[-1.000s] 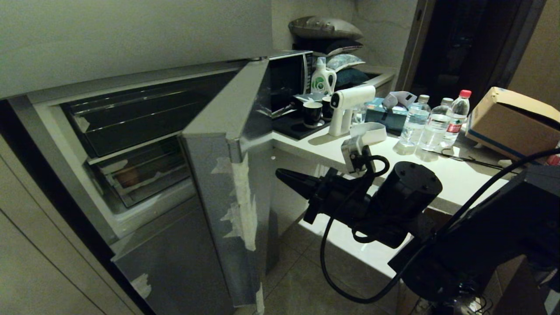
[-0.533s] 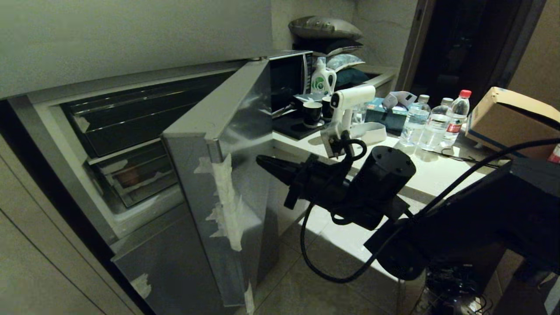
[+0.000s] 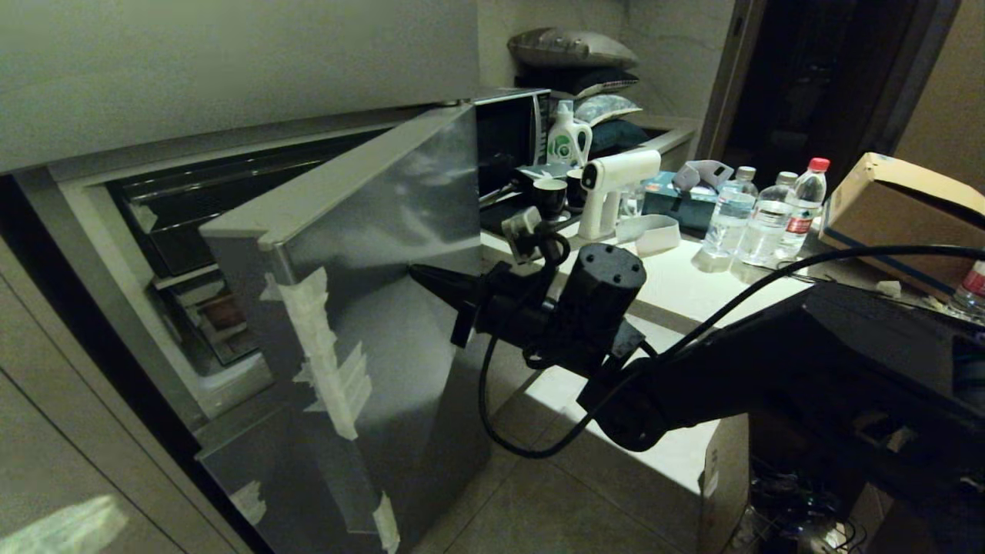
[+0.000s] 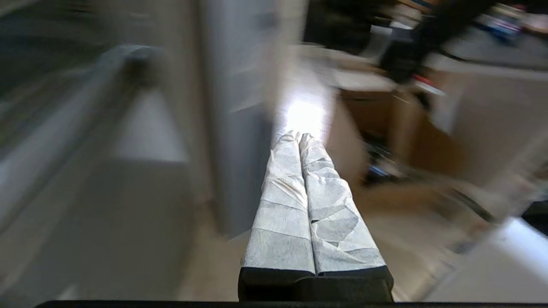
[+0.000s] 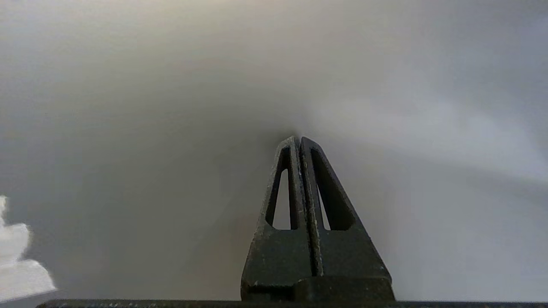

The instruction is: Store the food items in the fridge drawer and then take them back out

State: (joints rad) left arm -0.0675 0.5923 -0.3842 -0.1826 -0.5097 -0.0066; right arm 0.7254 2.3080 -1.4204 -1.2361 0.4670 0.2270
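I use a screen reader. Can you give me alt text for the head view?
The robot's black right pincer, shut, presses its tip against the steel fridge door, which stands half open. Behind the door, the clear plastic fridge drawer shows partly.

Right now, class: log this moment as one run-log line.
right gripper: shut, tip against fridge door | door: partly shut | fridge drawer: partly visible behind door | left gripper: shut, empty

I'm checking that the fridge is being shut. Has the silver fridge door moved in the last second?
Yes. The silver fridge door has swung leftward toward the cabinet, away from the fixed white countertop, now hiding more of the interior, with the shut right gripper at it.
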